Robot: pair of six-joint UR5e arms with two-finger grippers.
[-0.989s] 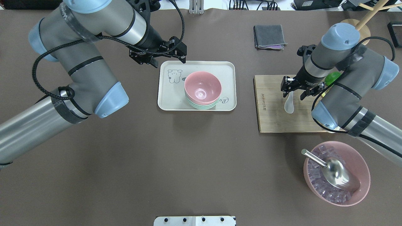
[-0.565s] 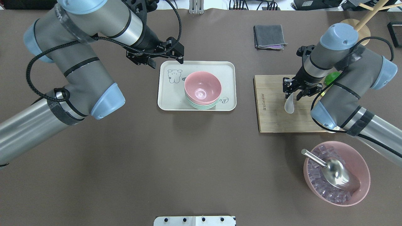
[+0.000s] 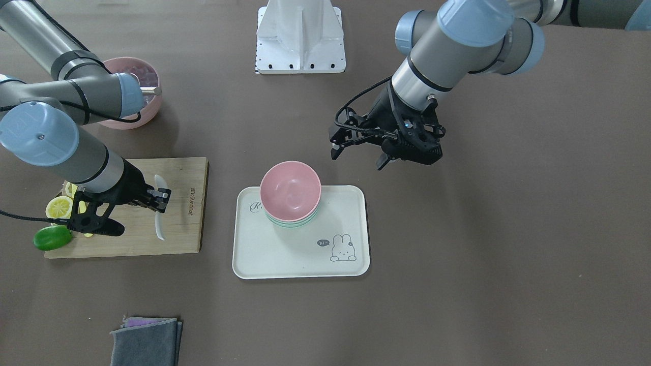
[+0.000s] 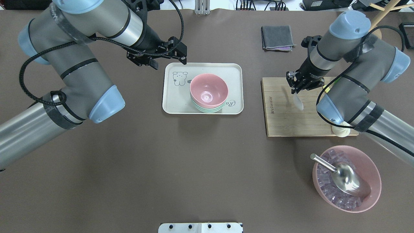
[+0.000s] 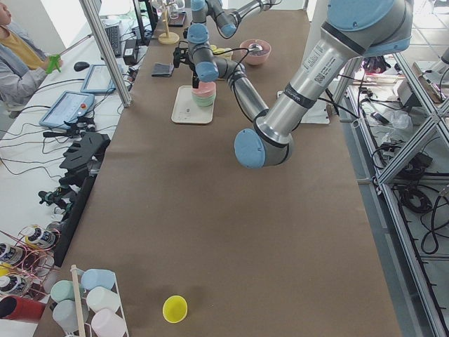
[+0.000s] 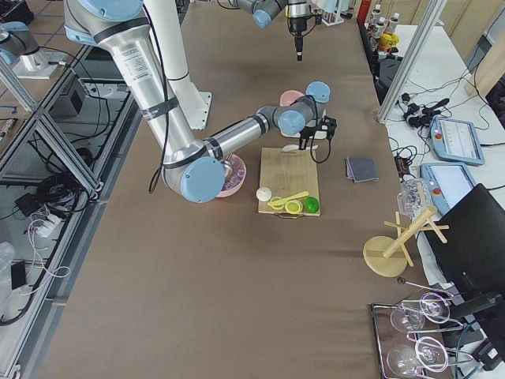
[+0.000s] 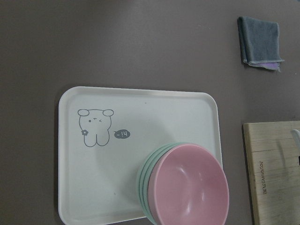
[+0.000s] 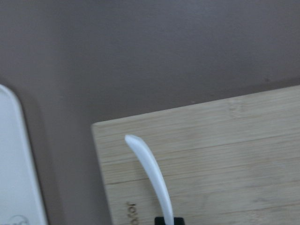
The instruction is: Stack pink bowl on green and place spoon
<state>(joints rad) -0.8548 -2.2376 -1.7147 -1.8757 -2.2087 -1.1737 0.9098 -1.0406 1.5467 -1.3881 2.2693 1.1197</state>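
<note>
counter (image 4: 207, 161): matt brown covering, smooth
tray (image 4: 174, 100): cream plastic, satin, printed cartoon
pink bowl (image 4: 208, 89): smooth plastic, soft sheen
green bowl (image 4: 207, 110): same plastic look, pale
spoon (image 4: 299, 103): white, glossy; plastic or ceramic, cannot tell
board (image 4: 284, 123): bare pale wood, visible grain
cloth (image 4: 277, 36): grey fabric, matt
scoop (image 4: 351, 181): polished metal, mirror-bright

Bright, even overhead light throws soft shadows below the tray (image 4: 171, 106). Glare glints off the metal scoop (image 4: 351, 179), lower right. The right wrist view is blurred, the board smeared.
</note>
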